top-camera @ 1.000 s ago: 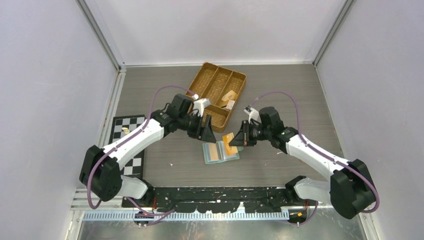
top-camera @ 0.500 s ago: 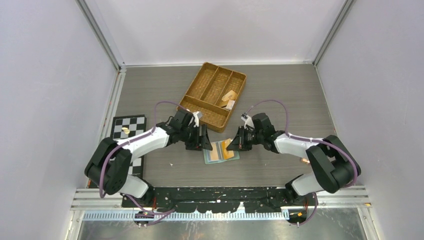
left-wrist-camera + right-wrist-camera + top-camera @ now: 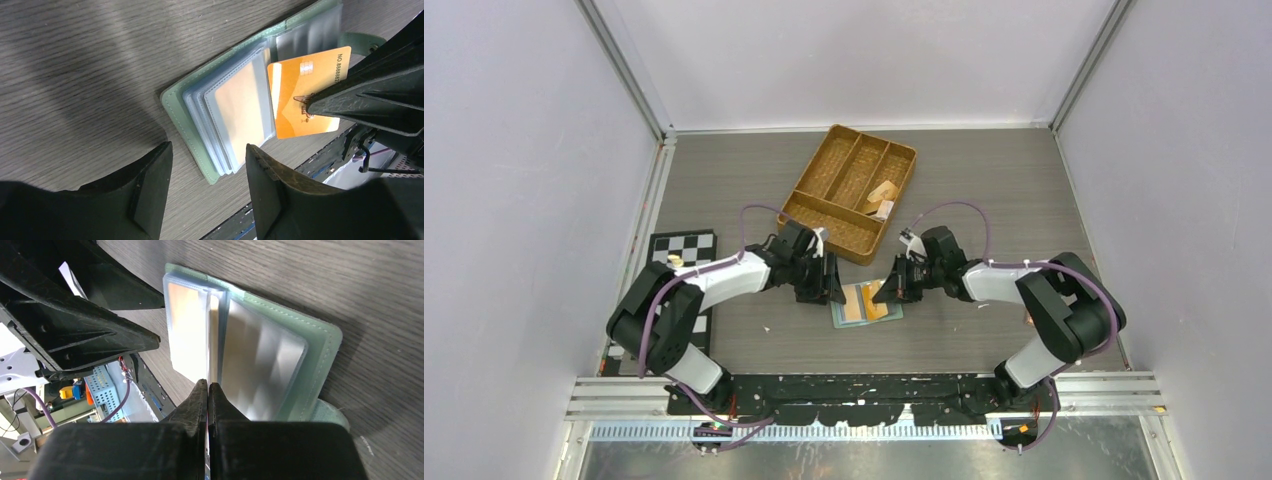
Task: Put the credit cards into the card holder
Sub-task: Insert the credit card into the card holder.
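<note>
The sage-green card holder (image 3: 852,318) lies open on the table, its clear sleeves fanned up (image 3: 235,107). My right gripper (image 3: 888,291) is shut on an orange credit card (image 3: 300,92) and holds it edge-on at the sleeves, its front edge over the fold. In the right wrist view the shut tips (image 3: 207,386) sit right at the sleeves of the holder (image 3: 322,347). My left gripper (image 3: 832,287) is open and empty. It is low at the holder's left edge (image 3: 186,120), its jaws straddling the near-left corner. A beige card shows in a sleeve.
A woven brown divided tray (image 3: 819,175) with small items stands just behind the grippers. A chessboard (image 3: 686,245) lies at the left. The black rail (image 3: 854,385) runs along the near table edge.
Both arms have drawn in and lowered to the holder. The right gripper has brought the orange card down to the sleeves. The left gripper has settled at the holder's left edge.
</note>
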Controlling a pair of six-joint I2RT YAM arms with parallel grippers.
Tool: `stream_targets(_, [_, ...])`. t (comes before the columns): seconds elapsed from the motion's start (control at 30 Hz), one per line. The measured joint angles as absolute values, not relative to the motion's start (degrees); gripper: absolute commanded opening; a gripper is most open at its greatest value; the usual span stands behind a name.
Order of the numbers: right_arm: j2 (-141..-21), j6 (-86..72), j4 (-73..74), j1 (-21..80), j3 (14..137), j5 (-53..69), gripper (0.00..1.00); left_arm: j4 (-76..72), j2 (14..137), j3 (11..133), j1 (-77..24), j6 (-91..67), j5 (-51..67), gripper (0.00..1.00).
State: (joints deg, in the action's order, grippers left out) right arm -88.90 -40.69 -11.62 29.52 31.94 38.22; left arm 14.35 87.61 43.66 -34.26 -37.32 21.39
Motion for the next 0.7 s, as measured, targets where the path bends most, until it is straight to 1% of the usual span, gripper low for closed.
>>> stream_targets(0.23, [-90.74, -40.69, -12.16, 29.52, 32.21, 38.24, 0.01, 14.17, 88.64, 43.66, -34.26, -37.28, 21.45, 0.55])
stream_targets(0.5, [-92.68, -40.93, -14.83, 29.52, 32.25, 38.52, 0.00, 12.34, 90.13, 43.86, -34.24, -37.28, 22.37, 0.48])
stream_targets(0.7, [-94.32, -41.93, -18.28, 29.52, 32.25, 39.20, 0.00, 12.43, 90.78, 44.03, -34.00, -37.06, 22.26, 0.39])
